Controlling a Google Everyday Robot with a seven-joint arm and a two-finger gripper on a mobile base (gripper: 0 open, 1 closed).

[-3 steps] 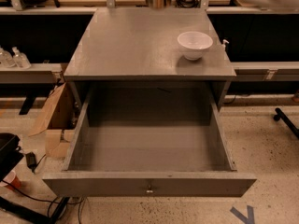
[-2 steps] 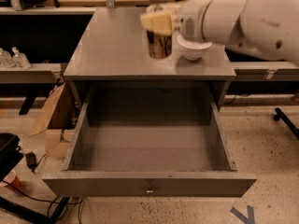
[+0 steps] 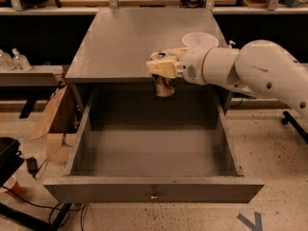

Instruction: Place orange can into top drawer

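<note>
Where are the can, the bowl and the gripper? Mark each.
can (image 3: 164,87), camera view, side wall below the gripper.
bowl (image 3: 199,39), camera view, near rim.
gripper (image 3: 163,71), camera view, between fingertips, clamped on the can above the drawer (image 3: 120,190) back.

White bowl (image 3: 198,38) — cardboard box (image 3: 54,121)

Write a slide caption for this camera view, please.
The gripper holds the orange can over the open top drawer, white bowl behind it.
</note>
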